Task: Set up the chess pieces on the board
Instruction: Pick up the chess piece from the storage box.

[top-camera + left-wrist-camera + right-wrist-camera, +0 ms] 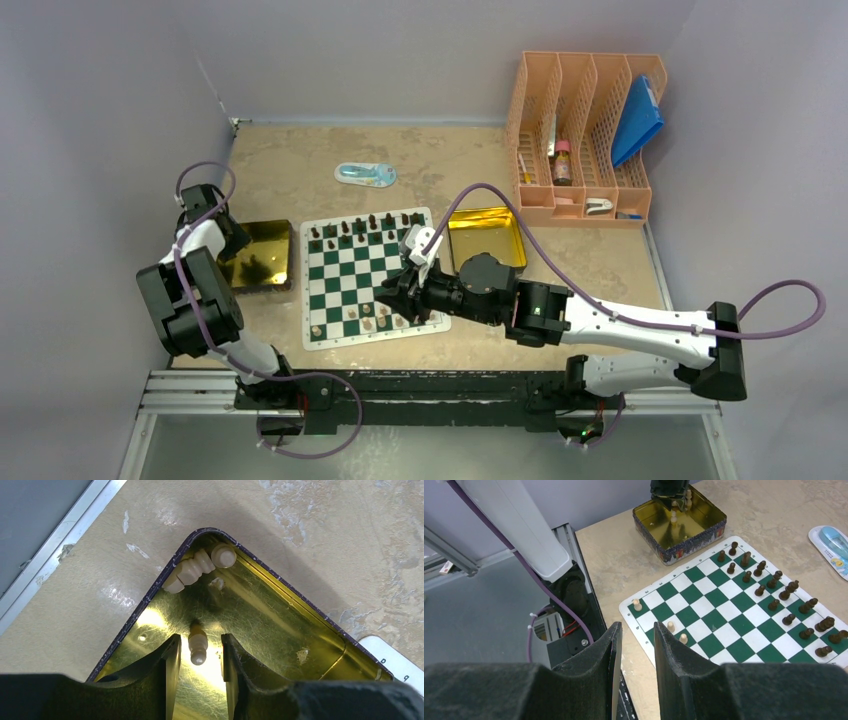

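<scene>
The green-and-white board (345,275) lies mid-table, also in the right wrist view (724,605). Dark pieces (365,228) fill its two far rows (774,587). A few cream pieces (360,318) stand near its near edge (670,626). My left gripper (232,240) is open over the left gold tray (262,262). A small cream piece (198,642) sits on the tray floor between the fingers, with a gap on each side. More cream pieces (190,570) lie in the tray corner. My right gripper (385,295) is open and empty (638,630) above the board's near edge.
A second gold tray (505,222) sits right of the board. An orange file rack (585,140) stands at the back right. A blue-and-white packet (365,174) lies behind the board. A metal rail (420,385) runs along the near edge.
</scene>
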Controlling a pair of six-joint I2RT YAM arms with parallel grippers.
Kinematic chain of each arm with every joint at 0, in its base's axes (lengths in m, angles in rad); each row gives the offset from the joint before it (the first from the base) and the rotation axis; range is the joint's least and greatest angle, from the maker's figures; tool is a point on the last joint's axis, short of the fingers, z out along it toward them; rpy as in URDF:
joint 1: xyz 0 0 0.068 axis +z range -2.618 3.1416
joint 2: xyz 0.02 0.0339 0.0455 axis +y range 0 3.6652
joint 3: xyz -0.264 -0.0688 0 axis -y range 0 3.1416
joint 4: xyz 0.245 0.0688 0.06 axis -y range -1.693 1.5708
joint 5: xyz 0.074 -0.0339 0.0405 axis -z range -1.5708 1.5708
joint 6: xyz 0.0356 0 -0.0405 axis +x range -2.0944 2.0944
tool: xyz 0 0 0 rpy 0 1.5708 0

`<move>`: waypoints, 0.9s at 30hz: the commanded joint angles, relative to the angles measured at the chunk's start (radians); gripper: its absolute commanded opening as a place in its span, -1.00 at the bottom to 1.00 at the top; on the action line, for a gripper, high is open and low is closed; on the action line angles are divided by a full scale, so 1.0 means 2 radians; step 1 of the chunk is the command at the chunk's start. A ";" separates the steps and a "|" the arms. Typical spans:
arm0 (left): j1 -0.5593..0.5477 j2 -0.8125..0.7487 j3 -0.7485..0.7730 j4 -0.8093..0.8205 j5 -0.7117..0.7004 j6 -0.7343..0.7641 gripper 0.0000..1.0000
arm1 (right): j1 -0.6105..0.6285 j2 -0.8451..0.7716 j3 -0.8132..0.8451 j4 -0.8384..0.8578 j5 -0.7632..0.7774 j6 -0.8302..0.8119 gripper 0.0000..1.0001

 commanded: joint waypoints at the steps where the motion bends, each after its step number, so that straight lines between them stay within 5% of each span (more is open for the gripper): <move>1: 0.001 -0.029 -0.006 -0.004 -0.008 0.000 -0.31 | 0.000 -0.009 0.005 0.017 -0.011 0.006 -0.36; 27: -0.007 -0.028 -0.023 -0.002 -0.022 -0.014 -0.46 | 0.000 -0.026 0.008 0.014 -0.020 0.016 -0.35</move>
